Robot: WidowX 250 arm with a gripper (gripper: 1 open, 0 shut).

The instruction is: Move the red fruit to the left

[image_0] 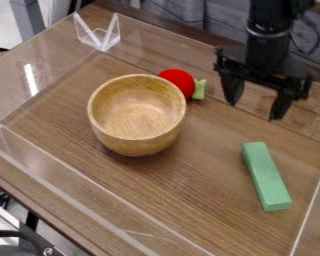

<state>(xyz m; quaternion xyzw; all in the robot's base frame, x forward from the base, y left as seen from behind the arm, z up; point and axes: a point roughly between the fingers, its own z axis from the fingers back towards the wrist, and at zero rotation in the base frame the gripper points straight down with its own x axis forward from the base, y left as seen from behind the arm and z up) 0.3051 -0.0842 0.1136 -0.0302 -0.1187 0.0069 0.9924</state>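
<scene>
The red fruit [180,82] is small, round and matte, with a pale green leafy end on its right. It lies on the wooden table just behind the right rim of the wooden bowl [137,114]. My gripper [262,99] hangs to the right of the fruit, a short way off and above the table. Its black fingers [234,90] point down and stand wide apart, open, with nothing between them.
A flat green rectangular block [266,175] lies at the front right. Clear plastic walls [96,32] ring the table, with a low front wall near the bottom edge. The wooden table [176,190] shows bare wood in front of the bowl.
</scene>
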